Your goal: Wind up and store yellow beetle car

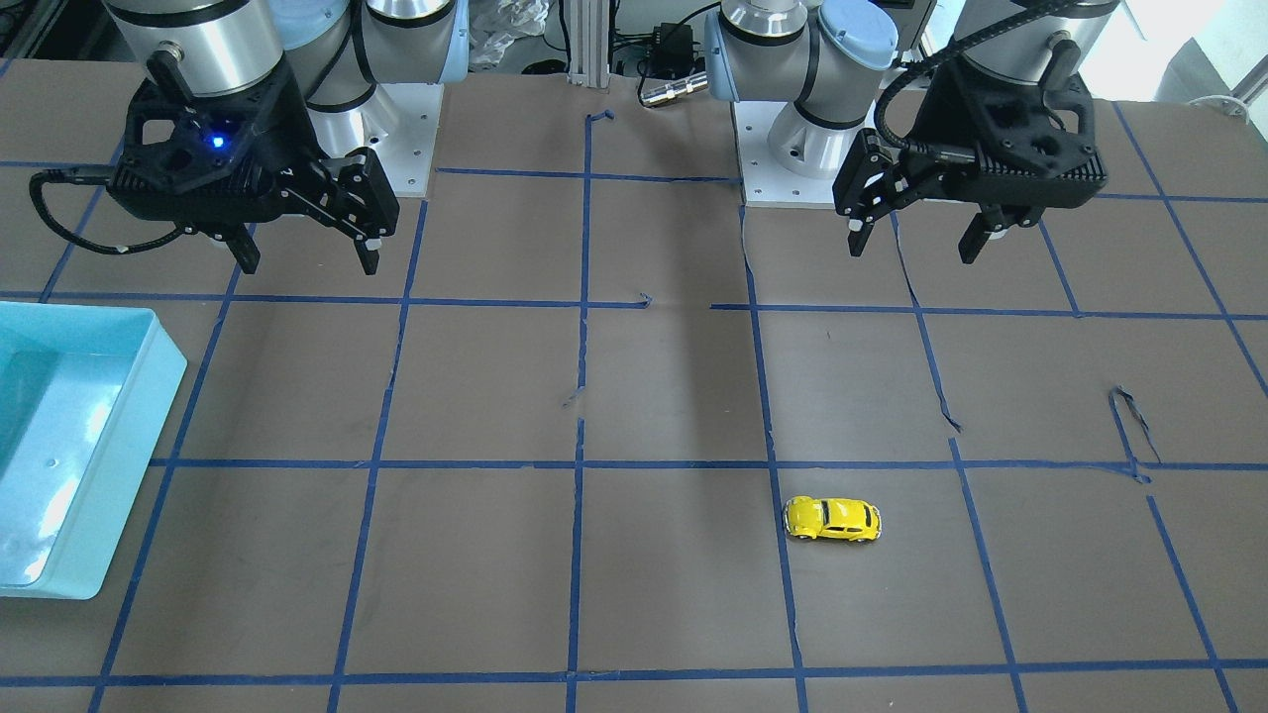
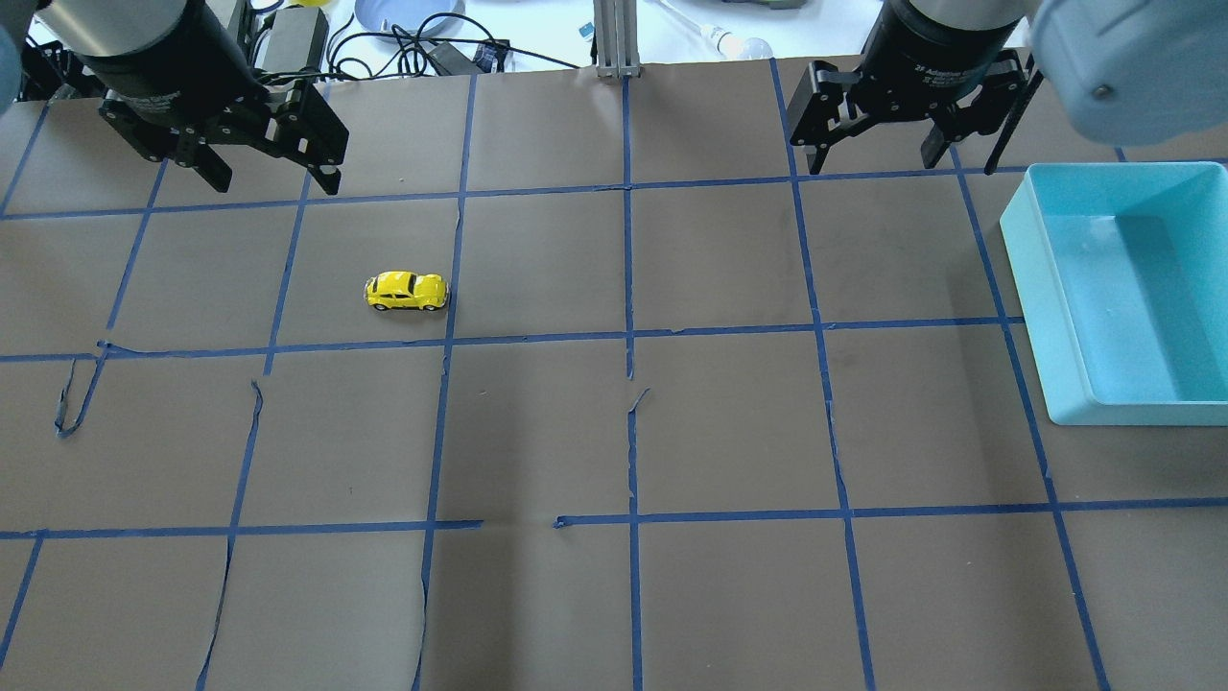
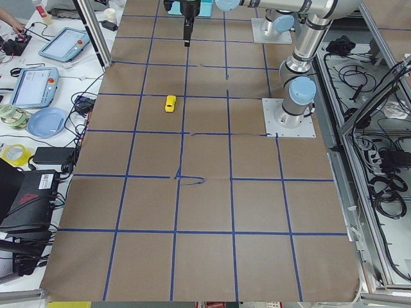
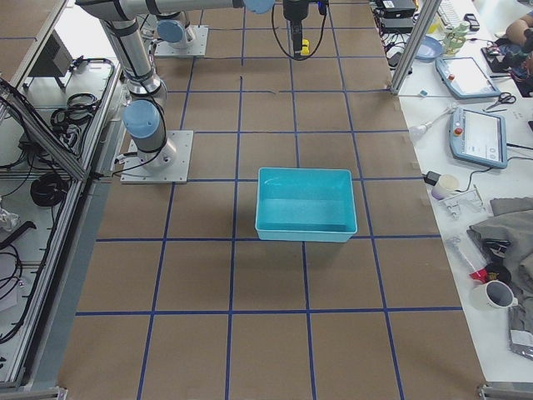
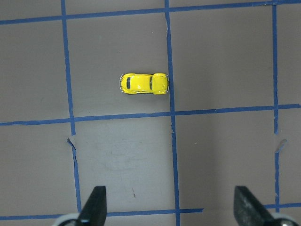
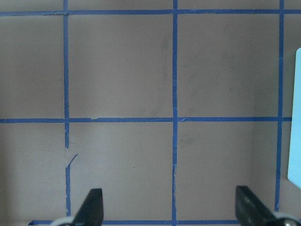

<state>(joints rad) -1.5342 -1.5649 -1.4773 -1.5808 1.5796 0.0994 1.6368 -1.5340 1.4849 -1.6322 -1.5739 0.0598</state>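
Two grippers: both hang above the table near the robot's bases, jaws spread wide with nothing between them, the left gripper and the right gripper.
Yellow beetle car: farther out on the left arm's half, upright on its wheels, one end just beside a blue tape line.
Teal bin: well in from the table's edge on the right arm's side, well apart from the car.
Step in hand: probably the left arm's reach for the car; you have nothing gripped yet.
Doing it well: turn the wrist so the fingers close across the car's narrow flanks, leaving the wheels free to roll for winding.
Left wrist view: shows you the car from straight above, ahead of the fingertips.
Right wrist view: no car, only a sliver of the bin at its edge.
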